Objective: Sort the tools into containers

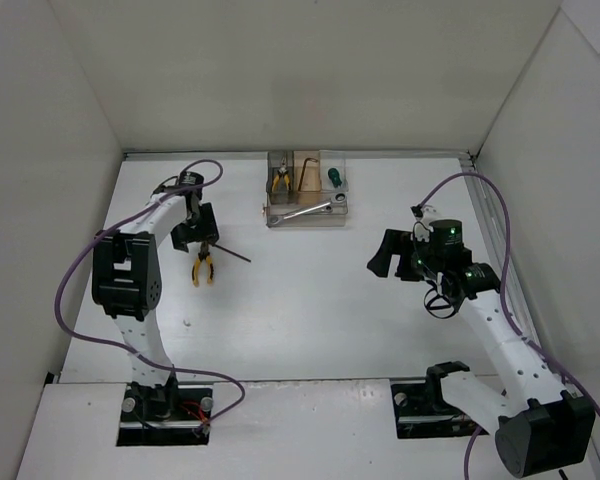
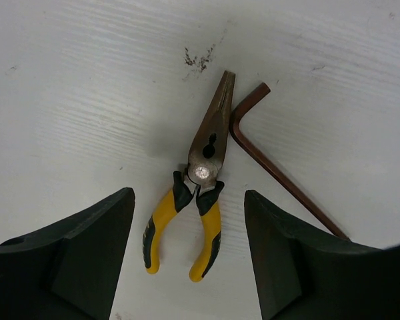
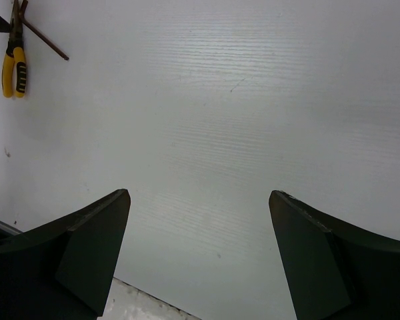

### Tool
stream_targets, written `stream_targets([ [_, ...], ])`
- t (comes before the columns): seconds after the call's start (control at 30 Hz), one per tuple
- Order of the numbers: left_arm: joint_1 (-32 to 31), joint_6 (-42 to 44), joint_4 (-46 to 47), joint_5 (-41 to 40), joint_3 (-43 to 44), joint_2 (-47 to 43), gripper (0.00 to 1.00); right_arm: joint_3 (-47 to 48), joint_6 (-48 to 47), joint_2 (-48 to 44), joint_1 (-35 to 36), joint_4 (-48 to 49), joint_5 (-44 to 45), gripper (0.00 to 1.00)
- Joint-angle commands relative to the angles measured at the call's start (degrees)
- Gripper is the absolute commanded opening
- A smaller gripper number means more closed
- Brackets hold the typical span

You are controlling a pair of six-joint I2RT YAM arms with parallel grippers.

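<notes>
On the white table (image 2: 67, 100), yellow-handled pliers (image 2: 203, 175) are lying under the left gripper's (image 2: 190, 195) parted, empty fingers, nose pointing away from them beside an L-shaped hex key (image 2: 275, 175), while the right gripper (image 3: 200, 193) is hovering wide open.

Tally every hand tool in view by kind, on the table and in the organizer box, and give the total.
Yellow-handled pliers: 2 (one on the white table, one in the clear plastic organizer box)
Dark L-shaped hex keys: 2 (one beside the table pliers, one in the tan compartment)
Green-handled screwdriver: 1
Silver wrench: 1
Total: 6
</notes>
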Motion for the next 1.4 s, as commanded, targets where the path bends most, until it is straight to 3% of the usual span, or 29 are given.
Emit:
stream_targets([
  [0.0,-0.72,1.10,-1.25,0.42,-0.18,-1.29,0.62,1.76,-0.25,0.46,0.12,1.96,0.64,0.83],
  [0.7,-1.78,0.13,-1.69,-0.46,-1.86,-0.06,0.58,1.50,-0.16,0.54,0.21,1.96,0.02,0.83],
  [1.17,-1.78,1.54,-1.95,-0.29,1.13,2.49,0.51,1.15,0.19,0.11,0.12,1.96,-0.16,0.83],
  [1.37,-2.31,1.19,-2.66,-0.02,0.35,2.31,0.42,1.23,0.19,0.10,0.12,1.96,0.11,0.83],
])
